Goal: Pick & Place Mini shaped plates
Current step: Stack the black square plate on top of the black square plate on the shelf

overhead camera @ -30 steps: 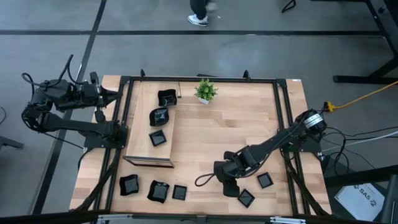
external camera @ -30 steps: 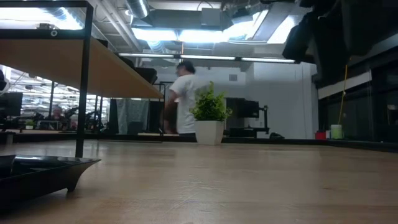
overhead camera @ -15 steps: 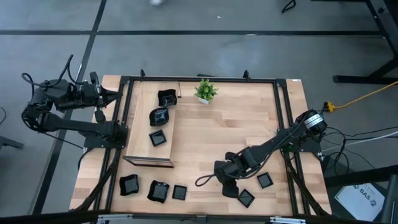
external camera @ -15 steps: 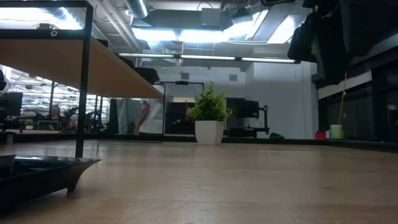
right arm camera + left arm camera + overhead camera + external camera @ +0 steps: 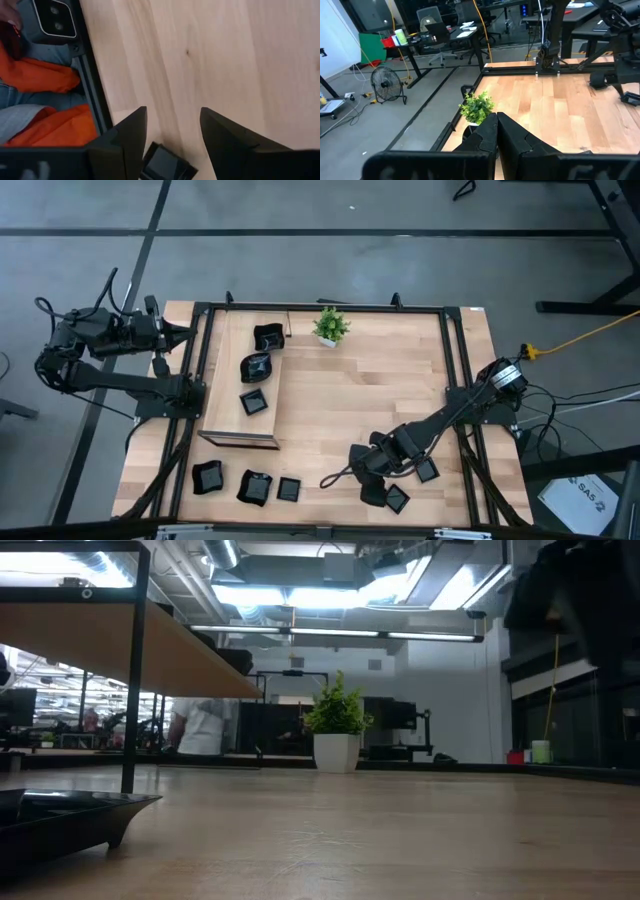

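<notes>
While right gripper (image 5: 170, 135) gapes released, small glossy black square plate (image 5: 166, 163) below, left gripper (image 5: 496, 131) clenched.

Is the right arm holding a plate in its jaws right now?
No, the right gripper stands open and empty above a small black plate.

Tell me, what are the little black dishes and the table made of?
The little black dishes look like glazed ceramic or shiny plastic: they are glossy black and catch the light, so I can't tell which. The table looks like pale wood with a smooth finish, since you can see grain lines and joined planks running across it.
</notes>
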